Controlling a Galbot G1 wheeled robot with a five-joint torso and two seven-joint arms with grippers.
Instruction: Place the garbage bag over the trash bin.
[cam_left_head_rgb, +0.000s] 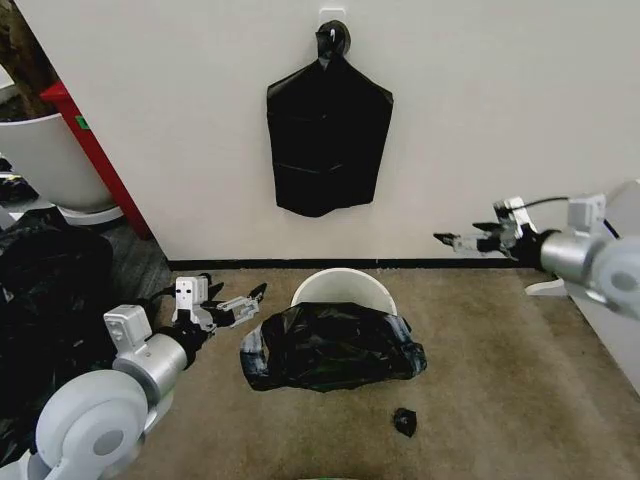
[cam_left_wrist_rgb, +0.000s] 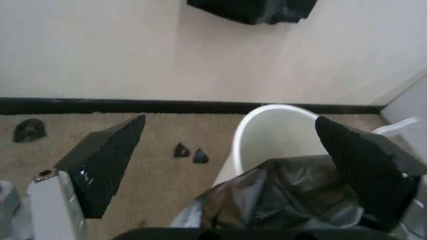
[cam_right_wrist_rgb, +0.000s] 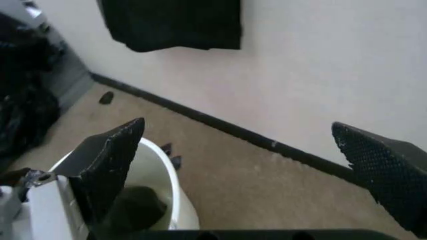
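Note:
The trash bin is a small cream-white round bin standing on the carpet near the wall. The garbage bag, glossy, black and crumpled, lies heaped against and over the bin's near side, while the far rim and inside stay uncovered. My left gripper is open, raised, just left of the bag and apart from it. In the left wrist view the bag and bin sit between the spread fingers. My right gripper is open and raised at the right, away from the bin.
A flat black bag bundle hangs from a wall hook above the bin. A big white tub and a bulky mass of black plastic fill the left side. A small black scrap lies on the carpet in front.

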